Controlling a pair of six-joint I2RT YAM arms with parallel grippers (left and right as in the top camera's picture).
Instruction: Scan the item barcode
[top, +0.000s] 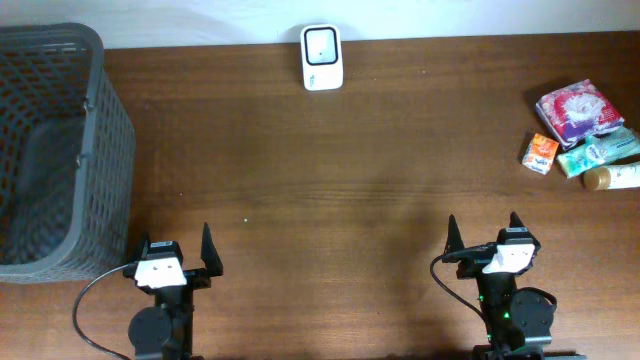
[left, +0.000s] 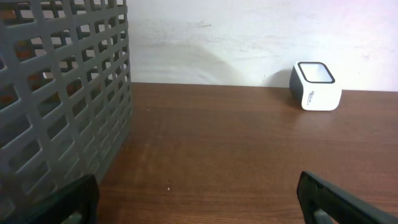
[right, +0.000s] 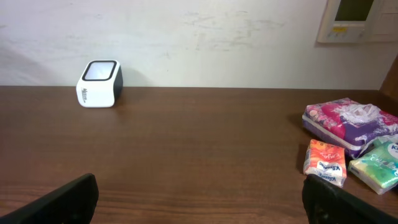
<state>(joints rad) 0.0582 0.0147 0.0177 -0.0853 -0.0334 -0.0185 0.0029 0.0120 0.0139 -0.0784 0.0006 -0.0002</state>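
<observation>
A white barcode scanner (top: 322, 58) with a black face stands at the table's back edge, also seen as the scanner (left: 315, 86) and the scanner (right: 99, 84). Several items lie at the far right: a purple-and-pink tissue pack (top: 580, 112), a small orange pack (top: 540, 153), a green pack (top: 600, 152) and a bottle (top: 612, 178). My left gripper (top: 176, 253) is open near the front edge at left. At the front right, my right gripper (top: 483, 236) is open too. Both hold nothing, and each is far from the items.
A grey mesh basket (top: 60, 150) stands at the left edge of the wooden table (top: 330, 180), close beside my left gripper. A pale wall runs behind the table, with a panel (right: 354, 20) mounted on it at the right.
</observation>
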